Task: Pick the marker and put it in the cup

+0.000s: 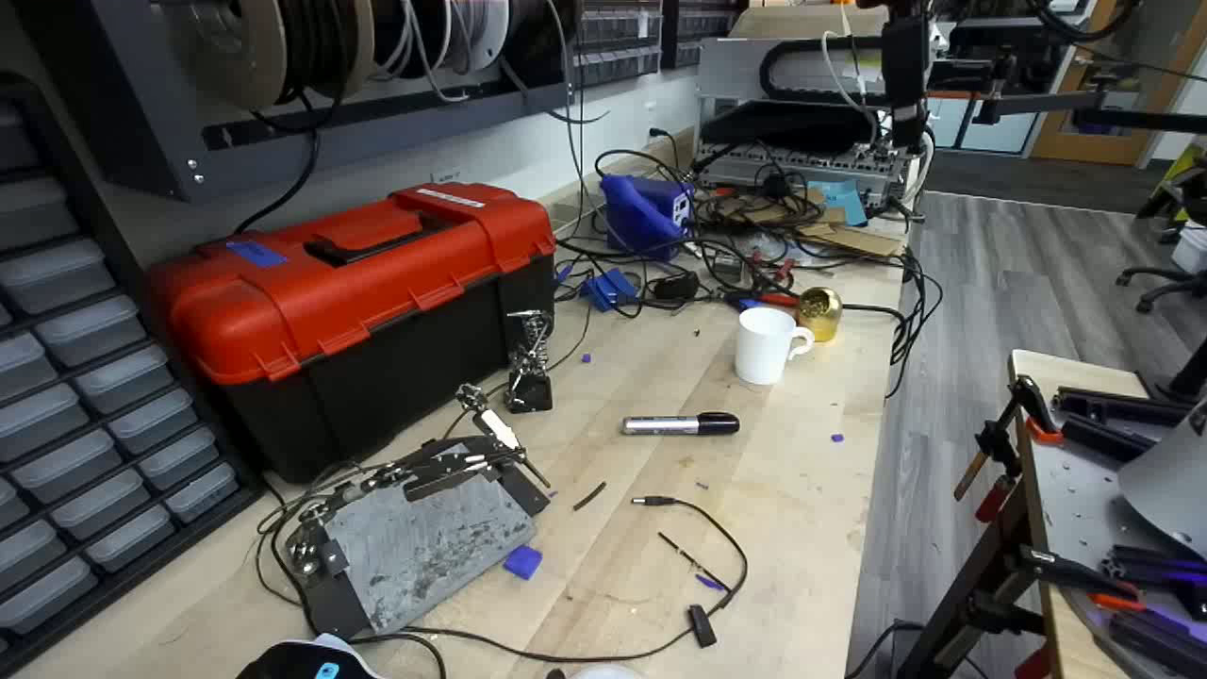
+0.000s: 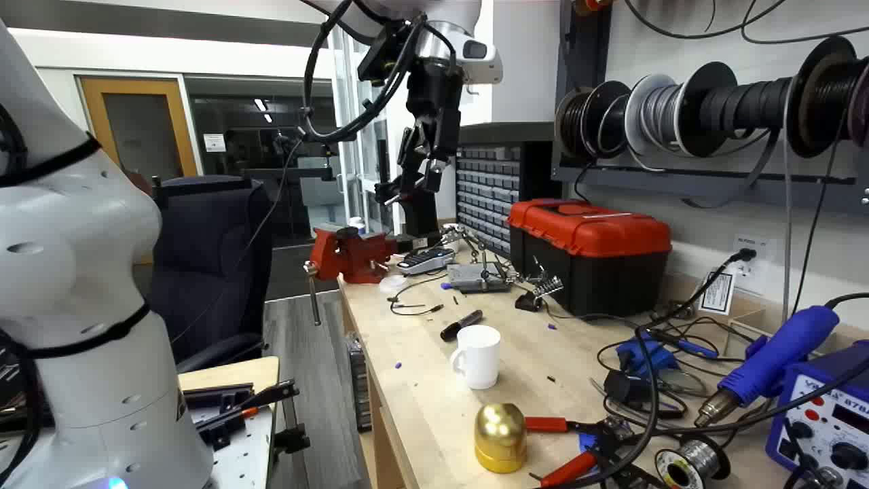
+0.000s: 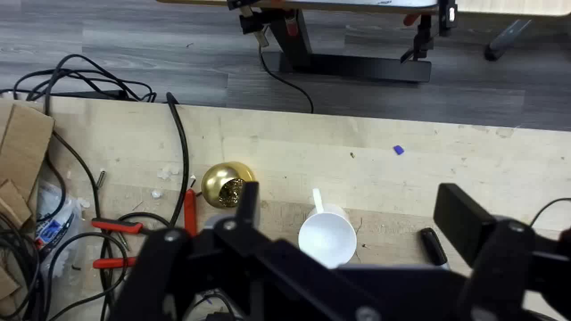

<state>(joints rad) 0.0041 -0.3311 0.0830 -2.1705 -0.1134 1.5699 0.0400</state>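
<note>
While the jaws stand apart, marker (image 1: 679,424) and cup (image 1: 762,347) share a pale wooden bench (image 1: 801,490) above grey plank flooring (image 1: 990,273).

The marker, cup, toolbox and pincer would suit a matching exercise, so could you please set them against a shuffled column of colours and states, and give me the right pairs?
Things:
1. marker
2. cup
3. toolbox
4. pincer

Colours and states:
A. open, holding nothing
B. red on top, black below
C. lying on its side, silver and black
D. standing upright, white, with a handle

Right pairs: 1-C, 2-D, 3-B, 4-A.
</note>
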